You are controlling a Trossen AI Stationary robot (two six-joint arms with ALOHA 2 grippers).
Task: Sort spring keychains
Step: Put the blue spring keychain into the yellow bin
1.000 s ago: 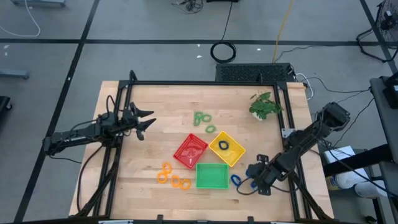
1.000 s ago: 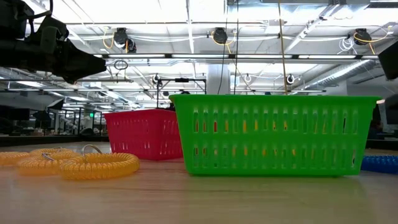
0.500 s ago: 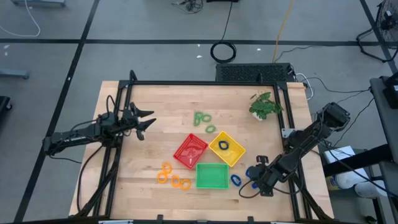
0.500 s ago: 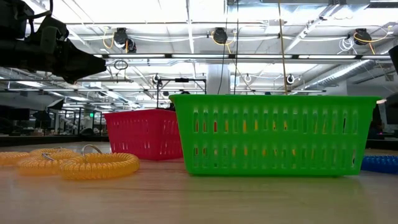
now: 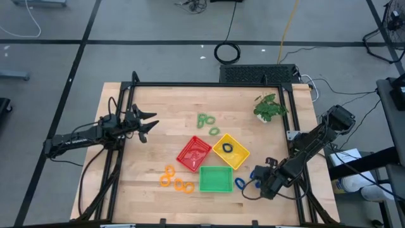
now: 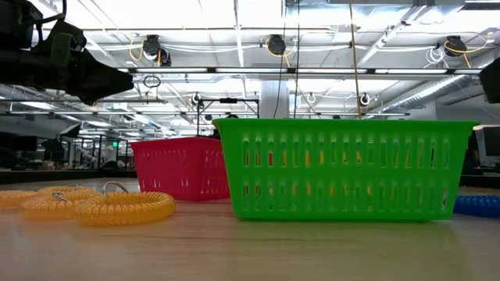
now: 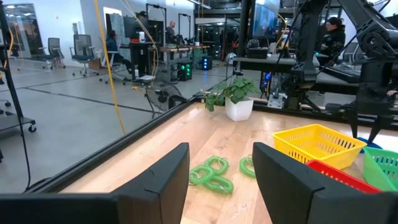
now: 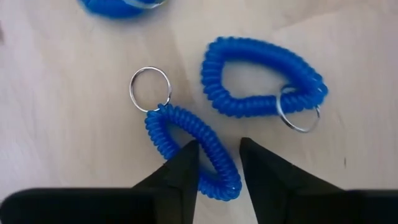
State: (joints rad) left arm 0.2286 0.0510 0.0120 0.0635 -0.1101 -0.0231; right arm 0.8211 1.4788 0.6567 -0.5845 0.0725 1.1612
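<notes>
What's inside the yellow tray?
The yellow tray holds one dark coiled ring, seen from above. Its colour is hard to tell. The left wrist view shows only the tray's mesh wall, so its floor is hidden there.

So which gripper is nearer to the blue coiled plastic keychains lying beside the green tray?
The right. The right gripper is down over the blue coiled plastic keychains, its fingers straddling one coil. The left gripper hovers open far across the table, beyond the green tray.
</notes>
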